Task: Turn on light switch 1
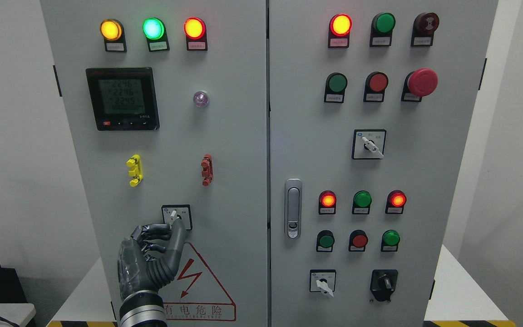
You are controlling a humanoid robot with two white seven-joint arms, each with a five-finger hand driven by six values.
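Observation:
The light switch 1 (176, 215) is a small rotary selector with a white lever in a black-framed plate, low on the left door of the grey cabinet (225, 136). My left hand (174, 223) comes up from the bottom edge and sits just below the switch. Its thumb (179, 234) points up and its curled index finger meets it, and the two pinch the lower end of the lever. The other fingers are curled against the door. The lever's upper tip shows above the fingertips, tilted slightly left. My right hand is out of view.
Lit indicator lamps (152, 28) and a digital meter (122, 98) are above on the left door. A yellow clip (134, 170) and a red clip (207, 170) flank the area above the switch. The right door has push buttons, an emergency stop (422, 82), selectors and a door handle (293, 208).

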